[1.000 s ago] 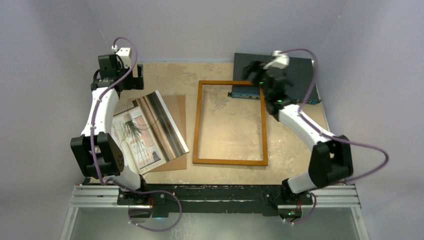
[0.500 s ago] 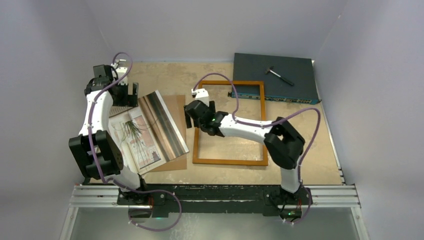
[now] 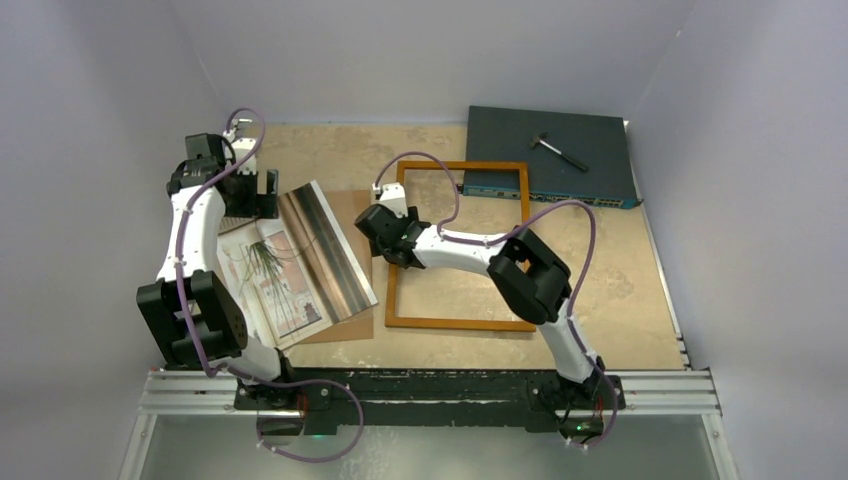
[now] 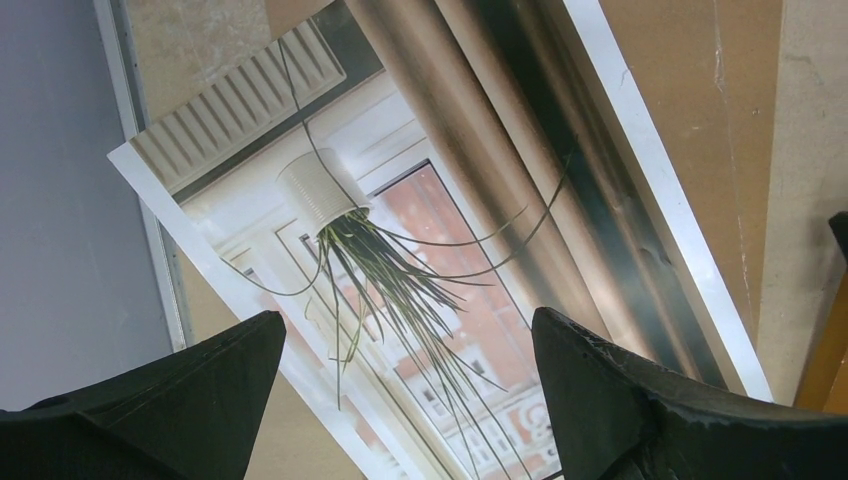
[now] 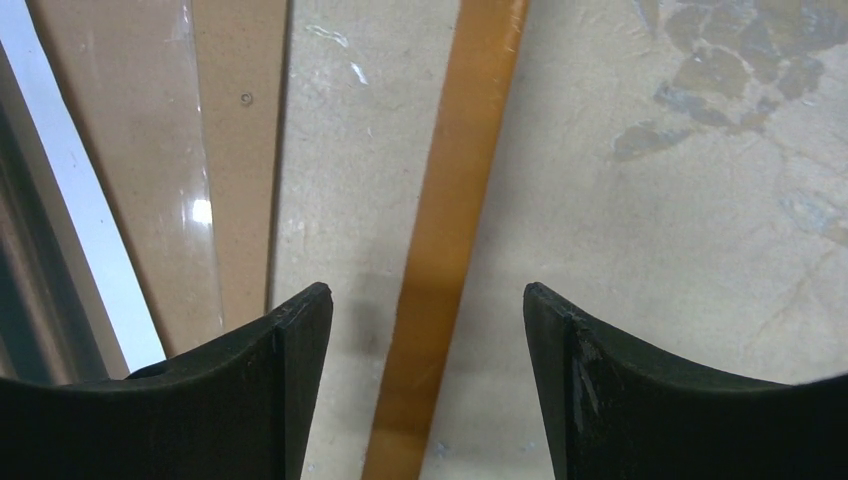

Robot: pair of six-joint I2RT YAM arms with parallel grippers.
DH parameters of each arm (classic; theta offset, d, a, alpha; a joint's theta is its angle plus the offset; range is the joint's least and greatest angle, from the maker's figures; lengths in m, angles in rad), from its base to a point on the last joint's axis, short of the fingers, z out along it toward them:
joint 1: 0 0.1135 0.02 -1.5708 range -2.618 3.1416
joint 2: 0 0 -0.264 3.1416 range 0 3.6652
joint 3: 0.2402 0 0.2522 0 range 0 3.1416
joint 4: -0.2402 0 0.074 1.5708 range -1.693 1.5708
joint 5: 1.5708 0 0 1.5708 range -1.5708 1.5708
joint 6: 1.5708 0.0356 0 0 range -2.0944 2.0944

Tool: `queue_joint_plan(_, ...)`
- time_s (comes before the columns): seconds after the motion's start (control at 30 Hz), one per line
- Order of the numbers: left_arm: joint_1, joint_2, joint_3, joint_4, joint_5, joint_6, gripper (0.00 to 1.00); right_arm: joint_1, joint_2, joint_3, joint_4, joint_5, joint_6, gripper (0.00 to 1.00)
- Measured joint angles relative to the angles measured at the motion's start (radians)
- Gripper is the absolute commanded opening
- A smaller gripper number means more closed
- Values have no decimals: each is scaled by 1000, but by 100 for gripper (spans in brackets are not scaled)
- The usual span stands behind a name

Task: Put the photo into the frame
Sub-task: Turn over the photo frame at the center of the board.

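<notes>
Right wrist view shows my right claw (image 5: 425,295) released and empty. Its jaws stand astride the left rail of the frame (image 5: 470,150), which runs between them and touches neither finger. My left claw (image 4: 405,318) is released too. It hangs over the photo (image 4: 450,150), which lies face up below it, partly on the backing board (image 4: 690,80) and wholly outside the frame.

I judge the rail the bigger risk. It is thin and flat on the table (image 5: 650,250), so if I clench too high my fingers may skid over it. One finger could also land first and shove the frame towards the board just beside this claw. Below my left claw, the glossy photo could slip or crease if I pinch an edge carelessly. With both claws working near each other, I could also knock one arm against the other.
</notes>
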Motion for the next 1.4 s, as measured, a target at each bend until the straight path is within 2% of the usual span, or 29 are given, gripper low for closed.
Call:
queue_joint_plan(0.13, 0, -8, -1, -3, 8, 0, 92, 1, 50, 45, -3, 0, 3, 63)
queue_joint_plan(0.23, 0, -11, -1, -4, 12, 0, 92, 2, 84, 74, -13, 5, 12, 53)
queue_joint_plan(0.37, 0, -16, -1, -4, 22, -1, 92, 2, 103, 93, -29, 20, 23, 28)
queue_joint_plan(0.43, 0, -18, -1, -5, 27, -1, 92, 2, 103, 109, -47, 23, 24, 8)
queue_joint_plan(0.47, 0, -19, -1, -5, 30, -1, 92, 2, 103, 122, -60, 32, 53, 1)
queue_joint_plan(0.67, 0, -25, -1, -12, 56, -8, 90, 2, 76, 209, -106, -11, 34, 0)
queue_joint_plan(0.9, 0, -26, -1, -29, 137, -33, 88, -2, -81, 322, -164, -111, 36, 0)
queue_joint_plan(1.03, 0, -26, -1, -34, 214, -53, 90, -29, -225, 356, -151, -246, 58, 0)
queue_joint_plan(1.2, 0, -56, -28, 4, 355, -103, 91, -137, -412, 297, -48, -477, 139, 0)
queue_joint_plan(1.27, -6, -75, -57, 40, 421, -138, 97, -178, -457, 273, -2, -546, 167, 0)
queue_joint_plan(1.4, -61, -103, -133, 149, 497, -221, 100, -206, -492, 222, 115, -674, 230, 0)
